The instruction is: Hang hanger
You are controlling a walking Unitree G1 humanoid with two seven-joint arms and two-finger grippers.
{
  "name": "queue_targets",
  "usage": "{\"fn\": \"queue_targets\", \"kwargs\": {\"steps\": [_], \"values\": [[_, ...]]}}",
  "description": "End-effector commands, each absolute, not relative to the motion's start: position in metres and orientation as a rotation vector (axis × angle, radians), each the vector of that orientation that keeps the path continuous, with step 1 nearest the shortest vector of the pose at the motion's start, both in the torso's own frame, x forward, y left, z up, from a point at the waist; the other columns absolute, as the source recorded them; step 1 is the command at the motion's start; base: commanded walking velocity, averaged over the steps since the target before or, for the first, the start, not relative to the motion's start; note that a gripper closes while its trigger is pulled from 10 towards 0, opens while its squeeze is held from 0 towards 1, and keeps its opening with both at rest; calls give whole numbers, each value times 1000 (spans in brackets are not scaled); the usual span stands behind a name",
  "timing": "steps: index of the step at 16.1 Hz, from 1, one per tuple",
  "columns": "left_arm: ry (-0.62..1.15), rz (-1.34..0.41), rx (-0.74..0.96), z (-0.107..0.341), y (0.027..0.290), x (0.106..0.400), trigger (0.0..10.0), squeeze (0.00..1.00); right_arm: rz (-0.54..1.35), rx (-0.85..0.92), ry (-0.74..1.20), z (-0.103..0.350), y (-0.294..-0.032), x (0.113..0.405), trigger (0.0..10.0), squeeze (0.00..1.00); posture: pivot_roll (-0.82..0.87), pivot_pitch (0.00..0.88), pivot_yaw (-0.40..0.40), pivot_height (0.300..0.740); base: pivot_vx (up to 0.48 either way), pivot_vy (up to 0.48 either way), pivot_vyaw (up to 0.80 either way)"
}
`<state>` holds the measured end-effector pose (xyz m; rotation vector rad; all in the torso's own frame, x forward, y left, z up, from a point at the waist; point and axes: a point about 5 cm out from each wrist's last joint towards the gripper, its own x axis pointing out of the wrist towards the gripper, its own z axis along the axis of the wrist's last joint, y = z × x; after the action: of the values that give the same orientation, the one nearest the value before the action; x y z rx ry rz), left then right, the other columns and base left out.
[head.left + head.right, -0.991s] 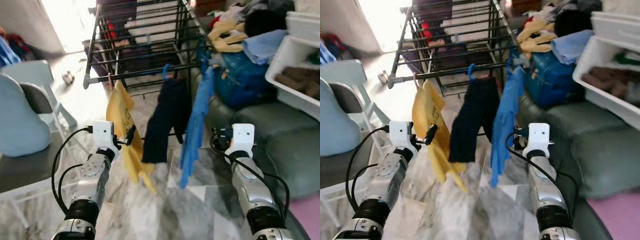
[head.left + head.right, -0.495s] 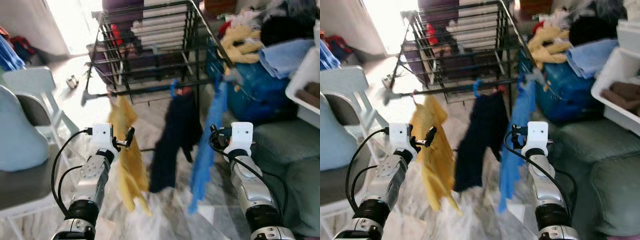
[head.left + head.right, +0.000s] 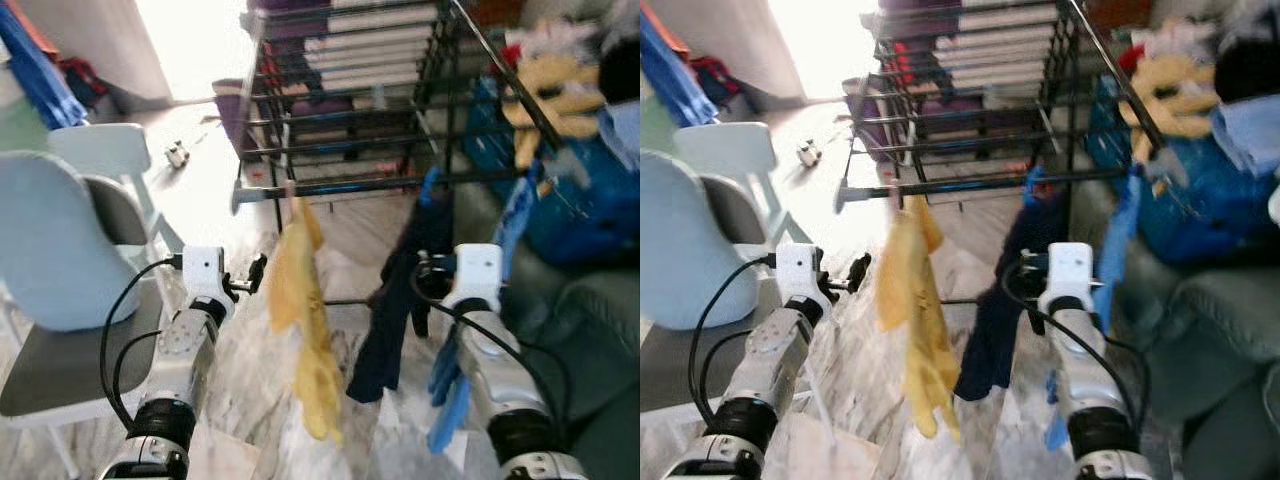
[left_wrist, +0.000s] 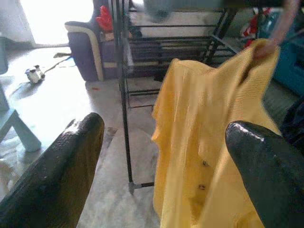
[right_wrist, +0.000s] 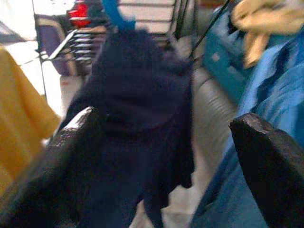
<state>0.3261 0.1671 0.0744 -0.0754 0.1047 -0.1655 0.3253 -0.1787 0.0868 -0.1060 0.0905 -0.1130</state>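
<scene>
A yellow garment (image 3: 300,300) hangs from a pinkish hanger on the front rail (image 3: 340,187) of a black drying rack. Beside it a dark navy garment (image 3: 400,310) hangs on a blue hanger (image 5: 115,16), and a blue garment (image 3: 1118,235) hangs further right. My left gripper (image 3: 257,273) is open and empty, just left of the yellow garment (image 4: 213,142) and apart from it. My right gripper (image 5: 166,137) is open and empty, in front of the navy garment (image 5: 137,90); its fingers (image 5: 270,166) stand wide apart.
A light blue chair (image 3: 70,240) stands close on the left. A green sofa (image 3: 600,320) with a blue bag (image 3: 590,200) and heaped clothes (image 3: 560,90) lies to the right. A small object (image 3: 177,155) lies on the marble floor by the bright doorway.
The whole picture has shifted, so the camera has moved; rack and chair now sit further right in view. The hung garments sway. Both grippers stay open and empty.
</scene>
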Motion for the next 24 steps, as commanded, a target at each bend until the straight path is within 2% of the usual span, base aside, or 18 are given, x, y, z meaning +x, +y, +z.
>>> {"fn": "queue_targets", "kwargs": {"steps": [1, 3, 9, 14, 18, 20, 21, 22, 23, 24], "values": [[101, -156, -65, 77, 171, 327, 10000, 0, -139, -113, 92, 87, -177, 326, 10000, 0, -160, 0, 105, 740, 0, 0, 0], [101, -159, -67, 76, 172, 326, 10000, 0, -235, -164, 95, 89, -187, 326, 10000, 0, -157, 0, 103, 740, 0, 0, 0], [93, -175, -69, 77, 171, 324, 10000, 0, -321, -163, 192, 83, -200, 329, 10000, 0, -150, 0, 100, 740, 0, 0, 0], [108, -190, -62, 76, 170, 323, 10000, 0, -265, -143, 297, 86, -208, 352, 10000, 0, -145, 0, 107, 740, 0, 0, 0], [119, -198, -58, 75, 170, 322, 10000, 0, -181, -103, 384, 87, -197, 365, 10000, 0, -134, 0, 105, 740, 0, 0, 0], [121, -199, -59, 74, 169, 321, 10000, 0, -168, -61, 443, 79, -195, 363, 10000, 0, -129, 0, 100, 740, 0, 0, 0], [123, -199, -61, 74, 169, 320, 10000, 0, -181, -79, 459, 77, -199, 361, 9020, 0, -127, 0, 98, 740, 0, 0, 0], [126, -201, -65, 73, 169, 319, 10000, 0, -212, -95, 467, 75, -207, 359, 6706, 0, -128, 0, 96, 740, 0, 0, 0], [127, -204, -71, 73, 169, 319, 10000, 0, -240, -110, 472, 75, -214, 357, 8784, 0, -130, 0, 96, 740, 0, 0, 0], [124, -211, -79, 73, 168, 319, 10000, 0, -267, -120, 468, 76, -221, 357, 10000, 0, -132, 0, 96, 740, 0, 0, 0]]}}
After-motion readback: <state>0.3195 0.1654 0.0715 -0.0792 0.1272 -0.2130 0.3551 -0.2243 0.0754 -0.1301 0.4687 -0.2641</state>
